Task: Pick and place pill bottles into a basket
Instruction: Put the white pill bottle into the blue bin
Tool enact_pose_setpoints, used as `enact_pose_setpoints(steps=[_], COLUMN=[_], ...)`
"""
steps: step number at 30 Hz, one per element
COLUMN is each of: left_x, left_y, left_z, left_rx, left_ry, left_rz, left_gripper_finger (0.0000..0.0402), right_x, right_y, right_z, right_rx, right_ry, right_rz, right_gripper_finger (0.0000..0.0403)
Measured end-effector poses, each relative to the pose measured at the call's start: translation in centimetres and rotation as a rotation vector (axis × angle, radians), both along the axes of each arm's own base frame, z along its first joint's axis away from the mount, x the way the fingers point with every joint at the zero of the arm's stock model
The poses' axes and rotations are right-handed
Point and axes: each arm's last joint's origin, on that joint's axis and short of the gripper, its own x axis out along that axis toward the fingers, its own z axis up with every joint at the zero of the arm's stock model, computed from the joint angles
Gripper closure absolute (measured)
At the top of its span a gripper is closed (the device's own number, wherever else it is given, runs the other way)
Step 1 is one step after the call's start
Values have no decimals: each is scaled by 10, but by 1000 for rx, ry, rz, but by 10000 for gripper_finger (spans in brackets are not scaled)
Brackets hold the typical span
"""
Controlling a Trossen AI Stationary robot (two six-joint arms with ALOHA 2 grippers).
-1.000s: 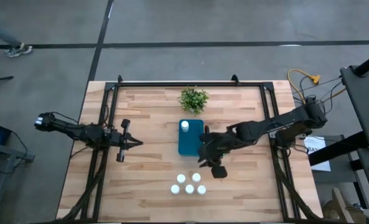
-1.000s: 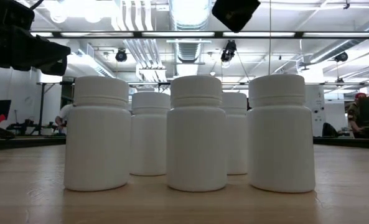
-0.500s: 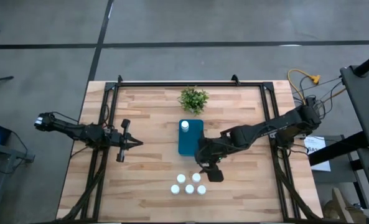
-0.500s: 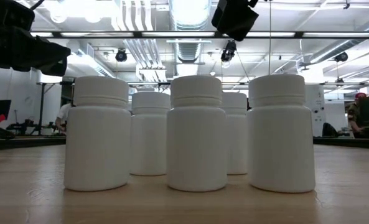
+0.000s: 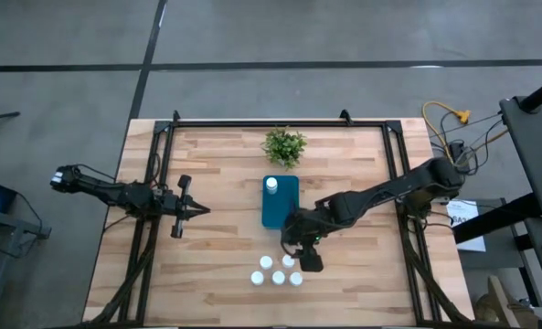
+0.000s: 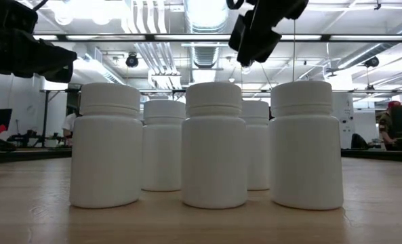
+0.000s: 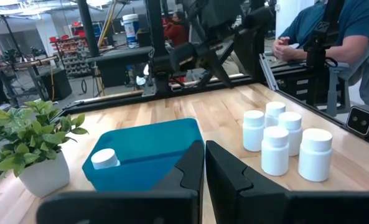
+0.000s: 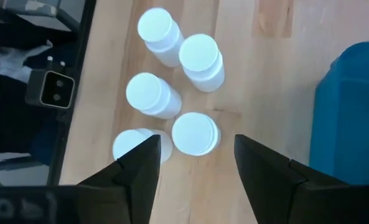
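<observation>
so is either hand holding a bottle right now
No. The right hand is open above the pill bottles, gripping nothing; the left hand is shut and empty.

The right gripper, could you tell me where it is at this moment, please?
In the high view the right gripper hangs open over the cluster of five pill bottles near the table's front edge, just in front of the basket.

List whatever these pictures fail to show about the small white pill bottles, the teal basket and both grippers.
- Low view: the two rear small white pill bottles stand half hidden behind the front row; the teal rectangular basket is not visible there.
- High view: the right gripper covers part of the bottle cluster.
- Left wrist view: the lone bottle in the basket is partly hidden by the basket wall.
</observation>
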Motion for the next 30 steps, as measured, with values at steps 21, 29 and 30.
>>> enact_pose_setpoints(steps=[21, 29, 30], left_x=[0, 0, 0], left_y=[0, 0, 0], left_z=[0, 0, 0], left_rx=[-1, -1, -1], left_ry=[6, 6, 6], left_rz=[0, 0, 0], left_gripper_finger=[402, 402, 402], right_x=[8, 11, 11], right_y=[5, 6, 6], right_z=[-22, -19, -19], right_rx=[3, 14, 14], right_ry=[57, 23, 23], right_rz=[10, 17, 18], right_gripper_finger=[206, 206, 206])
